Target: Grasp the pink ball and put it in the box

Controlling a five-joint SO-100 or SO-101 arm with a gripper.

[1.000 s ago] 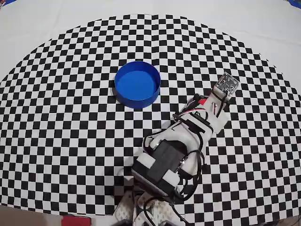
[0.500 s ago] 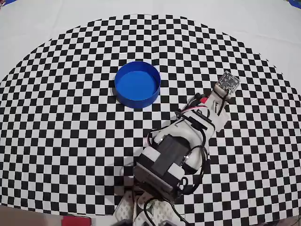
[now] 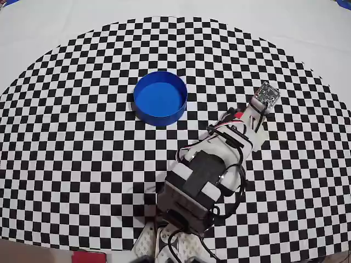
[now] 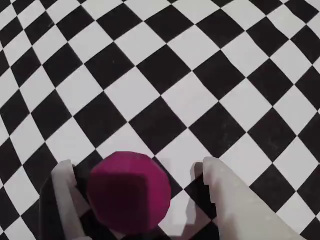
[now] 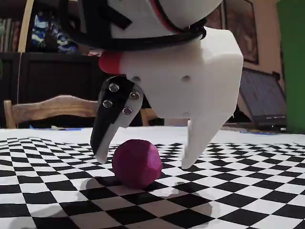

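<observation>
Slightly forward has moved the arm since before; its white two-finger gripper [image 5: 145,160] stands half open around the small magenta-pink matte ball [image 5: 137,162], holding nothing, well apart from the round blue box [image 3: 160,98].

My arm [image 3: 211,164] is white printed plastic with black motor blocks, looped black cables and red accents; one black finger [image 5: 114,117] carries four silver screws.
</observation>
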